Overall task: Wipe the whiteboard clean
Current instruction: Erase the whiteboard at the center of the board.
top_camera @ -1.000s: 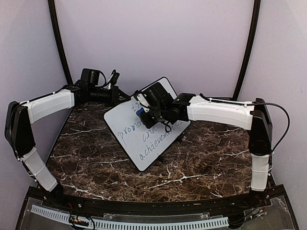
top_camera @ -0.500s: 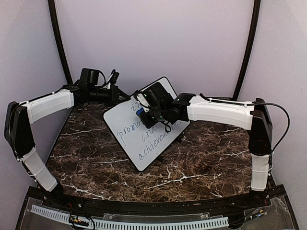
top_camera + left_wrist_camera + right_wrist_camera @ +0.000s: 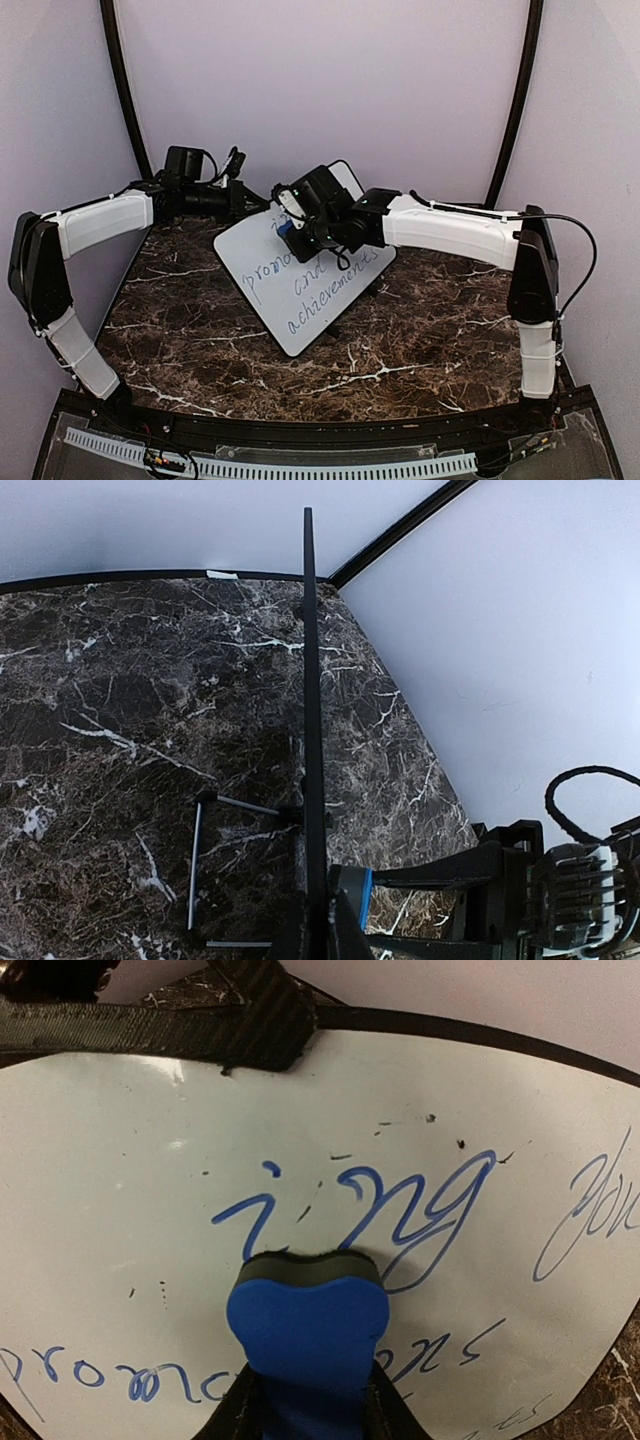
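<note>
The whiteboard (image 3: 312, 295) stands tilted on the marble table, with blue handwriting over most of its face (image 3: 120, 1210). My left gripper (image 3: 250, 204) is shut on its far left edge. In the left wrist view the board (image 3: 308, 680) shows edge-on as a thin black line running up from my left gripper (image 3: 318, 942). My right gripper (image 3: 293, 233) is shut on a blue eraser (image 3: 308, 1320), whose dark felt presses the board just under the letters "ing". The eraser (image 3: 353, 898) touches the board's right face beside the left fingers (image 3: 255, 1022).
A wire stand (image 3: 197, 860) props the board from behind on the dark marble table (image 3: 440, 330). Two black curved poles (image 3: 515, 100) and pale walls close the back. My right arm (image 3: 450, 228) reaches across the board's upper right corner.
My right gripper has shifted slightly up and to the left across the board with the eraser. The left gripper and the board have stayed put.
</note>
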Motion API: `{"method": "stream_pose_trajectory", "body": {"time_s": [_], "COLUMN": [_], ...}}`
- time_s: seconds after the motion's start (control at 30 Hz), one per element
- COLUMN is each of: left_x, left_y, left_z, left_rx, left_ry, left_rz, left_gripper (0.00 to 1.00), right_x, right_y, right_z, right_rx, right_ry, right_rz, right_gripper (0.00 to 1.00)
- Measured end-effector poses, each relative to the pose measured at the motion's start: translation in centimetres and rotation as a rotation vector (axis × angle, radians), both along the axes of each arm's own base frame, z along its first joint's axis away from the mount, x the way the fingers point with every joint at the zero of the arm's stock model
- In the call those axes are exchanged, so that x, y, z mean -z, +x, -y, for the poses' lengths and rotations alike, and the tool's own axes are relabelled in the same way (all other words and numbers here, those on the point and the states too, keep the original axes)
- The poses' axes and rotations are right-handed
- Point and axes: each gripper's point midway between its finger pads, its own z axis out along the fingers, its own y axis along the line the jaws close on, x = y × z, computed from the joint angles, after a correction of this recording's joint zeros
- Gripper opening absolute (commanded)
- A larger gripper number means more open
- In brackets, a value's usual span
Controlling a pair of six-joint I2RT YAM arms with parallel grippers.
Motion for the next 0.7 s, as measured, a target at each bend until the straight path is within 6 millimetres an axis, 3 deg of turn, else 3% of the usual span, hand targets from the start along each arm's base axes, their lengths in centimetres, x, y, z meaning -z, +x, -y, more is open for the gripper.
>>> {"method": "stream_pose_trajectory", "body": {"time_s": [0.3,0.4,0.53,0.7], "left_x": [0.1,0.1,0.2,0.4], "left_y": [-0.1,-0.2,-0.1,-0.1], "left_z": [0.2,0.2,0.2,0.0], "left_rx": [0.024,0.026,0.024,0.022], "left_ry": [-0.028,-0.030,-0.030,-0.033], "left_rz": [0.029,0.033,0.036,0.036], "left_gripper": [0.00,0.00,0.00,0.00], "right_x": [-3.9,-3.8,-1.6,2.2], "right_y": [1.6,1.4,0.7,-1.5], "right_z": [-2.8,-2.8,-2.2,0.6], "right_rx": [-0.018,-0.025,-0.025,-0.015], "right_ry": [0.065,0.059,0.028,-0.045], "right_rz": [0.052,0.042,0.011,-0.060], "right_gripper": [0.29,0.29,0.29,0.29]}}
